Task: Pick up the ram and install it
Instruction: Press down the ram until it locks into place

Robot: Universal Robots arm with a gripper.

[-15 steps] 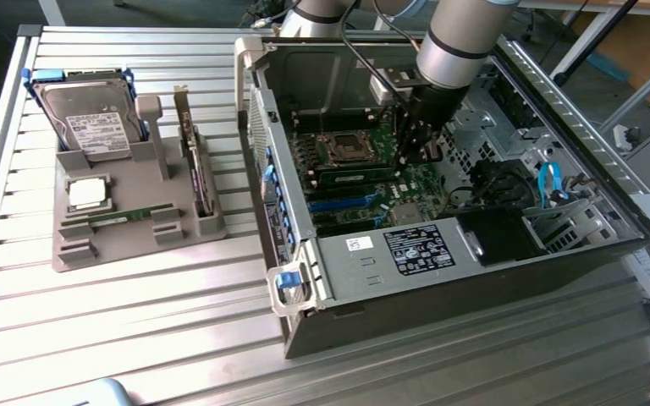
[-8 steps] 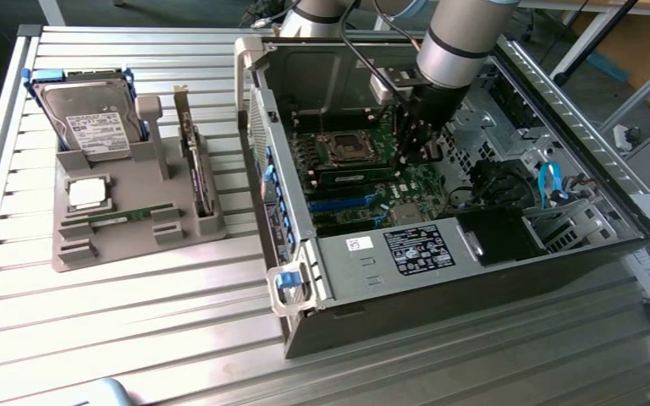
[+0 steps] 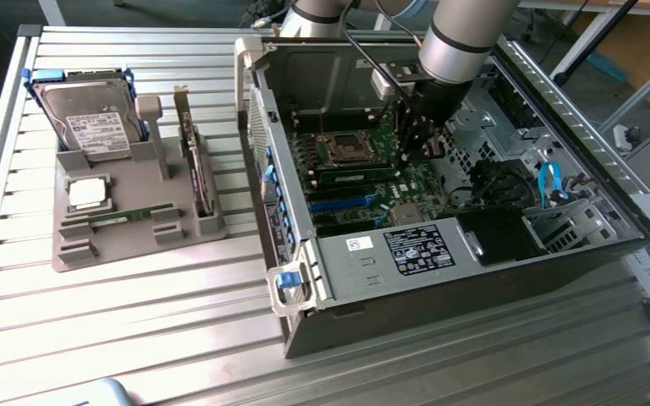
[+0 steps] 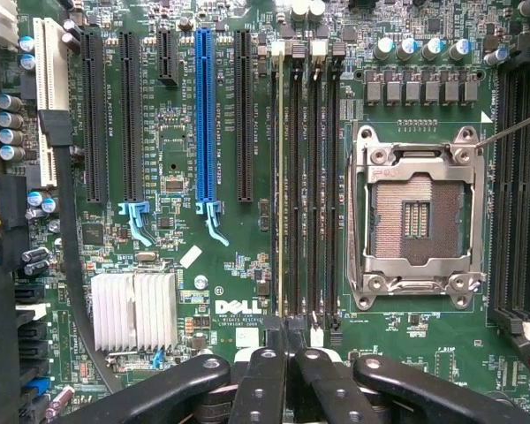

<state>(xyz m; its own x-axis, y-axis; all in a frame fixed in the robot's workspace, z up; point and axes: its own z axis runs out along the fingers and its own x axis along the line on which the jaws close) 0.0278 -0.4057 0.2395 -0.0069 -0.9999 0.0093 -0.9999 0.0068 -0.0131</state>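
The exterior view looks down from high and off to one side, at a slant, taking in a slatted metal table (image 3: 133,321), a grey parts tray (image 3: 133,245) at the frame's left and an open computer case (image 3: 438,254) at centre and right. The wrist view hangs close above the motherboard (image 4: 185,141), facing straight down at it, with the gripper (image 4: 287,358) at the frame's lower edge. Both views share the motherboard (image 3: 359,182) with its processor socket (image 4: 415,216).
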